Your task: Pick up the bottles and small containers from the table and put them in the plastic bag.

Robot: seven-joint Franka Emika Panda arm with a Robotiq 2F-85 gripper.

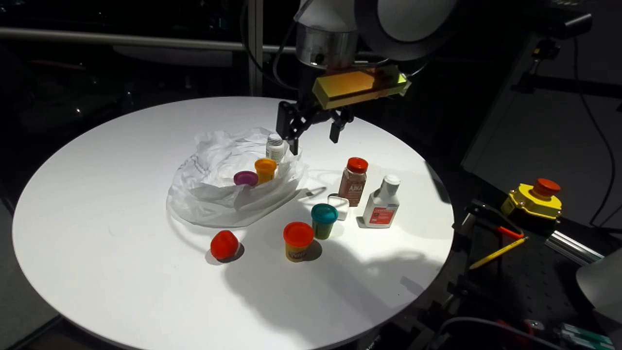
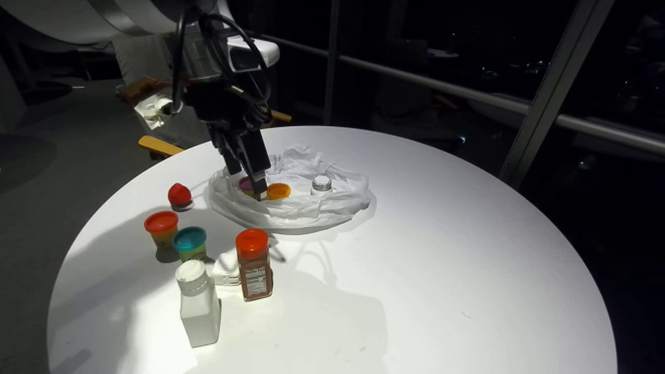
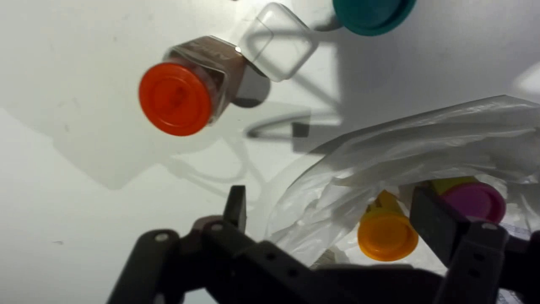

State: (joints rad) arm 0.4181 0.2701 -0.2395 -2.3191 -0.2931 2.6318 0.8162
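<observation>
My gripper (image 3: 331,207) is open and hangs above the plastic bag (image 1: 204,204), nothing between its fingers. Inside the crumpled bag are an orange pot (image 1: 266,171), a purple-lidded pot (image 3: 476,202) and a white bottle (image 2: 321,185). Outside it on the round white table (image 1: 112,160) stand a red-capped bottle (image 1: 354,184), a white-capped bottle (image 1: 382,206), a teal-lidded pot (image 1: 323,221) and a red-lidded pot (image 1: 298,241). A small white, clear-edged container (image 3: 276,42) lies beside the red-capped bottle. In the wrist view, the white bottle is mostly hidden.
A red lump (image 1: 224,245) rests on the table near the bag. Beyond the table's edge, a dark bench holds a yellow box with a red button (image 1: 534,199) and a pencil (image 1: 499,253). A chair (image 2: 161,146) stands behind the table.
</observation>
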